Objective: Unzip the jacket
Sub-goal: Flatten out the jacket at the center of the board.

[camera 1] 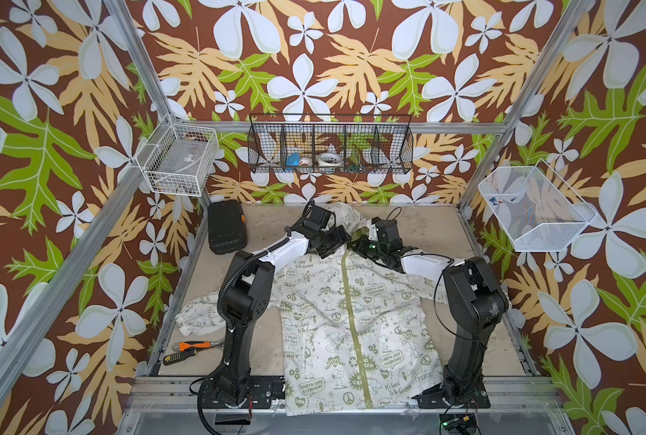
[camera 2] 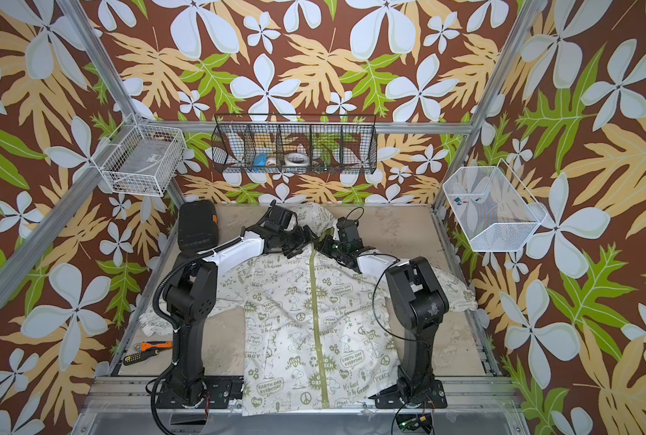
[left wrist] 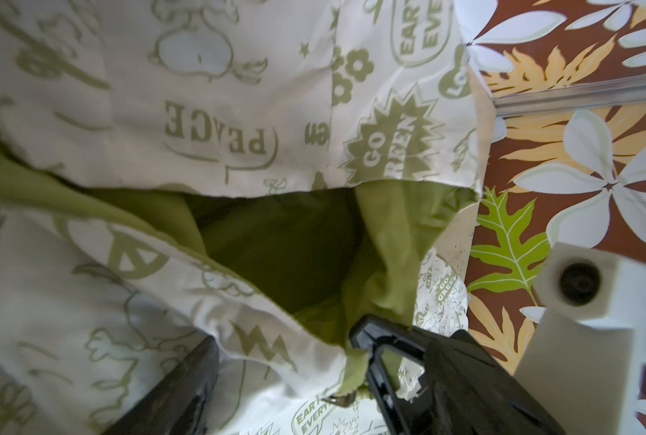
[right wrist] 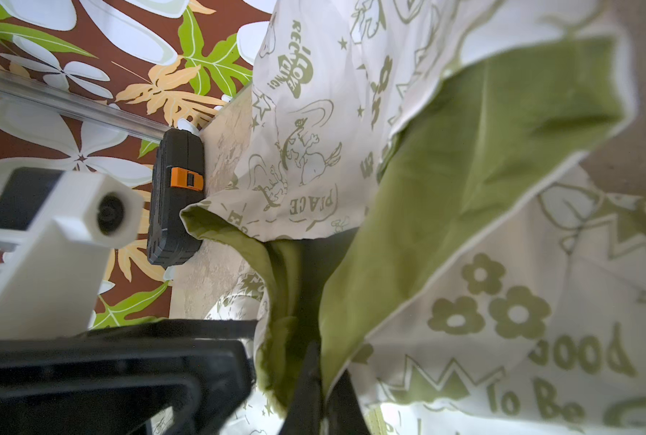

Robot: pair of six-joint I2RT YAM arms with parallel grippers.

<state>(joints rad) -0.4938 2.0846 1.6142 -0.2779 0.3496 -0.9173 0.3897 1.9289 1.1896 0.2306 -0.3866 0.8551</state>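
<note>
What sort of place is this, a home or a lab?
Most likely a robot test booth: a left arm and right arm mounted at a small table, a metal frame around it, and a wire basket holding tape.

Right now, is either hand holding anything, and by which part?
The right hand pinches the jacket at its green-lined collar edge; the left hand is open, holding nothing.

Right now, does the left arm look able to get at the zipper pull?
Probably yes: the left end effector is open at the jacket collar, and what looks like the zipper pull shows uncovered between its fingers.
</note>
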